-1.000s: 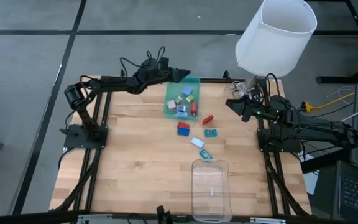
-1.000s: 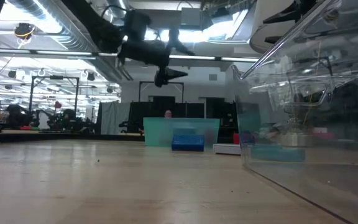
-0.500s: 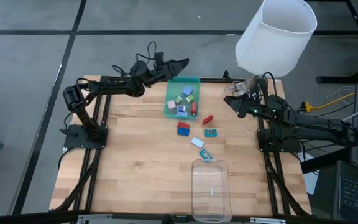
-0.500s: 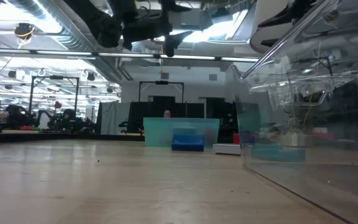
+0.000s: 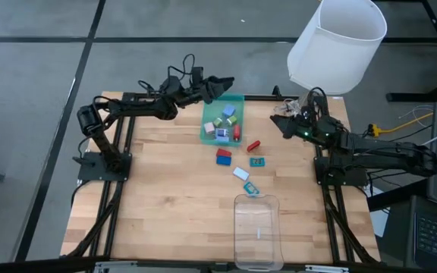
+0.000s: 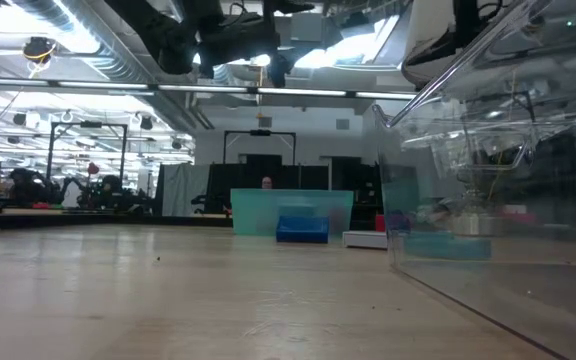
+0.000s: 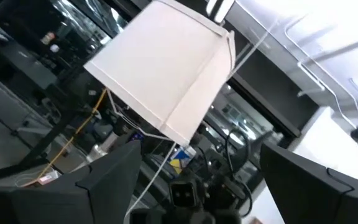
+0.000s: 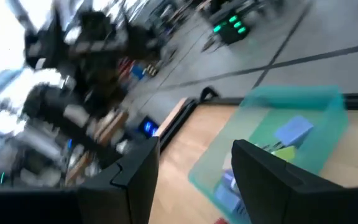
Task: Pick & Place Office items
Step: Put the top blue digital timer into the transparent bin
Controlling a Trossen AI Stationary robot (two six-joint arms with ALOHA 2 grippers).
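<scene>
Green tray at twelve o'clock already held several office items; six lay loose beside it. Left gripper and right gripper hovered spread, empty.

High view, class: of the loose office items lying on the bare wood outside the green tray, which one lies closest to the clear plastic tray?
The teal flat piece, just off the clear plastic tray's far rim; the others lie farther away.

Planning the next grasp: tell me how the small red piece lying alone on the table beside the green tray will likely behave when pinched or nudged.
The red piece looks small and chunky, so it is probably light and stiff. It lies at a slant on bare wood, clear of the green tray, so a nudge would likely slide or turn it. If it is a roll, it may roll away; its shape is too small to confirm.
</scene>
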